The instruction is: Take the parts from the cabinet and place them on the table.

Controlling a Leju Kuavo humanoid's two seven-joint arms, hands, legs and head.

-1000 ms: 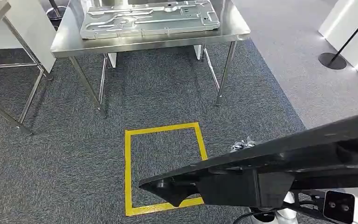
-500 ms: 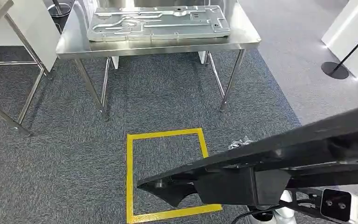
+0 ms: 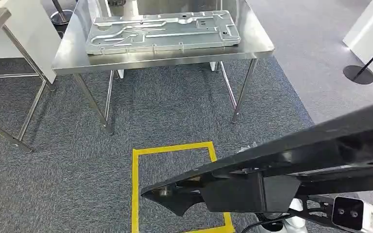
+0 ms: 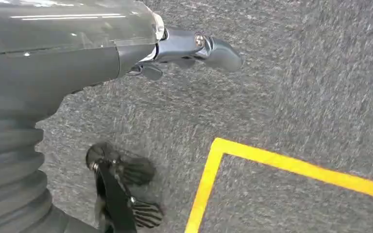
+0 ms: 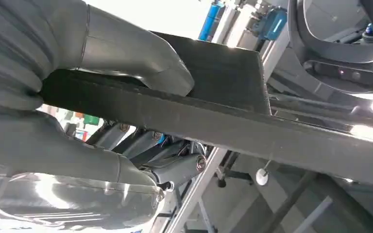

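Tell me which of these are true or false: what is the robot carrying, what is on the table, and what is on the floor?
1. The right hand holds a long black part. True.
2. The steel table ahead is bare. False: a flat silver metal panel lies on it.
3. A yellow tape square marks the grey carpet in front of the table. True.
4. The left hand holds a part too. False: it holds nothing and hangs above the carpet.
5. The black part already rests on the table. False: it is in the robot's hand, short of the table, above the carpet.
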